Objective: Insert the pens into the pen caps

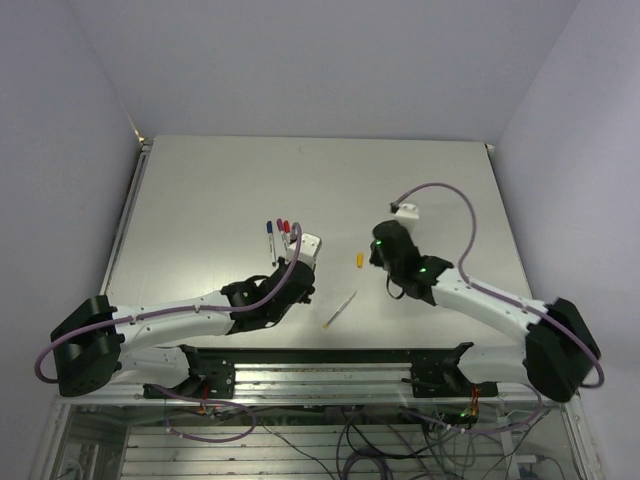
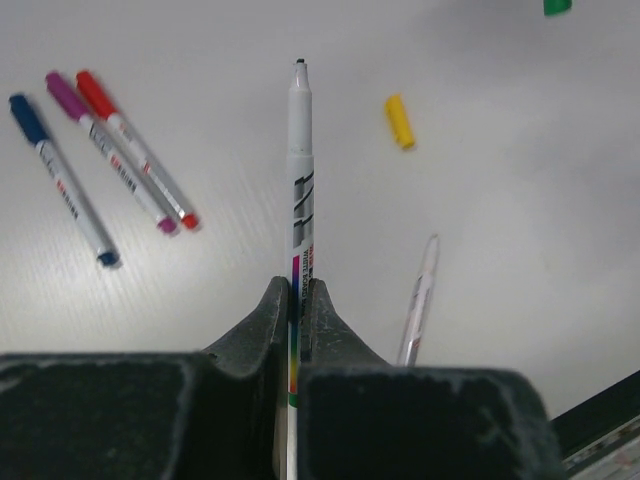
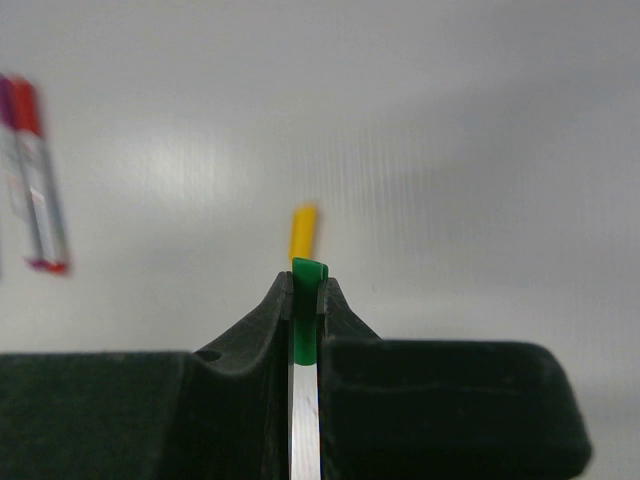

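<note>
My left gripper [image 2: 298,285] is shut on a white pen [image 2: 300,170] whose bare dark tip points away from me; in the top view this gripper [image 1: 303,256] is left of centre. My right gripper [image 3: 306,280] is shut on a green cap [image 3: 308,290]; in the top view it [image 1: 376,254] is right of centre. A yellow cap [image 1: 359,259] lies on the table between the grippers; it also shows in the left wrist view [image 2: 399,120] and the right wrist view [image 3: 303,231]. An uncapped pen [image 1: 340,309] lies near the front edge.
Three capped pens, blue [image 2: 62,180], purple [image 2: 108,155] and red [image 2: 137,150], lie side by side left of the held pen. A small white box [image 1: 405,210] on a cable sits behind the right gripper. The table's front rail [image 1: 330,355] is close.
</note>
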Tool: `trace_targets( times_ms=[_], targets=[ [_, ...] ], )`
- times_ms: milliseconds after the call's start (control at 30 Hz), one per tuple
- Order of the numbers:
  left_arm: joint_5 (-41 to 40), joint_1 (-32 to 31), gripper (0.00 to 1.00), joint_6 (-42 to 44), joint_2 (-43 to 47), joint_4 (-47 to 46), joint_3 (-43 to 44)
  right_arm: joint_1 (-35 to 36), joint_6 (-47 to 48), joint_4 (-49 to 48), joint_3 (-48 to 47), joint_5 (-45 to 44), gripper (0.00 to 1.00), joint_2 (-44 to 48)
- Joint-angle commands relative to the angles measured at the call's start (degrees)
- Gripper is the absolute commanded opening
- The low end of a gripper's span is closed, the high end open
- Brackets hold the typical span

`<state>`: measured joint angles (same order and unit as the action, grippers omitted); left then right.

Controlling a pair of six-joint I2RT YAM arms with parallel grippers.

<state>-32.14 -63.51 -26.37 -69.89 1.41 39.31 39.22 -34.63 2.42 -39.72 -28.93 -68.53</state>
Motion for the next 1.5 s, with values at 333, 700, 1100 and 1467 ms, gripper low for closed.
trace_targets(
  times_ms=[333, 700, 1100, 1467],
  targets=[
    [16.05, 2.47, 0.07, 3.03, -1.28, -25.85, 1.65, -7.84, 6.97, -45.80, 13.18, 15.65, 0.00, 12.79],
    [17.72, 2.51, 0.07, 2.48, -2.26, -28.02, 2.38, -7.93, 2.58, -59.26, 13.78, 26.52, 0.00, 8.34],
    [17.96, 2.60, 0.07, 2.42, -2.71, -29.16, 2.97, -7.89, -0.28, -61.96, 14.84, 30.87, 0.00, 6.33],
    [17.07, 2.66, 0.07, 2.13, -2.37, -29.12, 2.88, -7.84, -2.17, -62.51, 16.43, 31.96, 0.00, 5.79]
  ],
)
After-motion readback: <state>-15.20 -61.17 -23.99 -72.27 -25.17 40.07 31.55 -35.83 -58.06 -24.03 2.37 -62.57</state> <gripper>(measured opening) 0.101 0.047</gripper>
